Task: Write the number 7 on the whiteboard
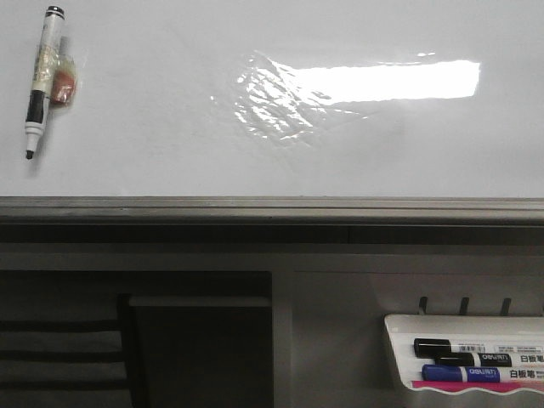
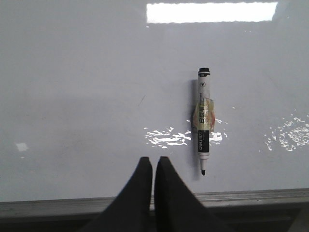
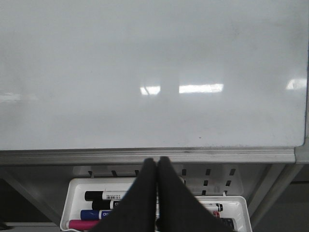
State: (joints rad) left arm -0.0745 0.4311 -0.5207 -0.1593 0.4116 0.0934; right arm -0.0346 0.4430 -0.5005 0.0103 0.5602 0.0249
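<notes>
The whiteboard point(image 1: 170, 153) fills the upper front view, glossy white with a glare and a wrinkled patch. The number 7 is out of view; only a faint short scratch point(image 2: 141, 100) shows. An uncapped black marker point(image 1: 41, 81) with a taped band lies on the board at far left, tip toward the rail. In the left wrist view my left gripper point(image 2: 153, 162) is shut and empty, beside the marker point(image 2: 203, 121) tip and apart from it. My right gripper point(image 3: 157, 160) is shut and empty, over the board's rail above the tray. Neither gripper shows in the front view.
A grey metal rail point(image 1: 272, 206) runs along the board's lower edge. Below it at right hangs a white plastic tray point(image 1: 398, 340) holding black, blue and pink markers point(image 3: 104, 195). Dark shelving point(image 1: 127, 340) lies under the rail at left.
</notes>
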